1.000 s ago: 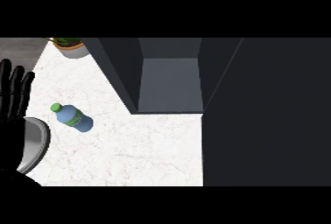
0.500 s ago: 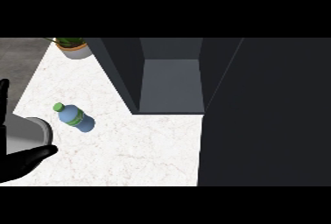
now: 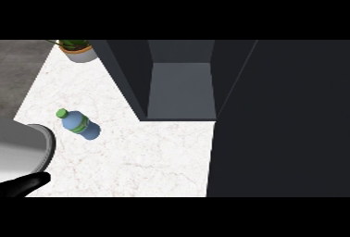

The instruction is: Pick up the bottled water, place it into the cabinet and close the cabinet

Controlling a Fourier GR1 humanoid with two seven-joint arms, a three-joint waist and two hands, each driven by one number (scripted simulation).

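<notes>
My left hand [image 3: 21,185] has sunk into the lower left corner, and I cannot tell how its fingers are set. The bottle [image 3: 77,124] stands unmoved on the counter [image 3: 137,157], left of the open cabinet [image 3: 179,88].

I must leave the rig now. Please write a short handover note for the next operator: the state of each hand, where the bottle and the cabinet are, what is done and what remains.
Left hand: only a black tip shows in the lower left corner, by the grey round-rimmed object; its state cannot be told.
Right hand: not in view.
Bottled water: on the counter, left of the cabinet, with nothing touching it.
Cabinet: open.
Done: nothing yet.
Left: grasp the bottle, place it in the cabinet, close the cabinet.
</notes>
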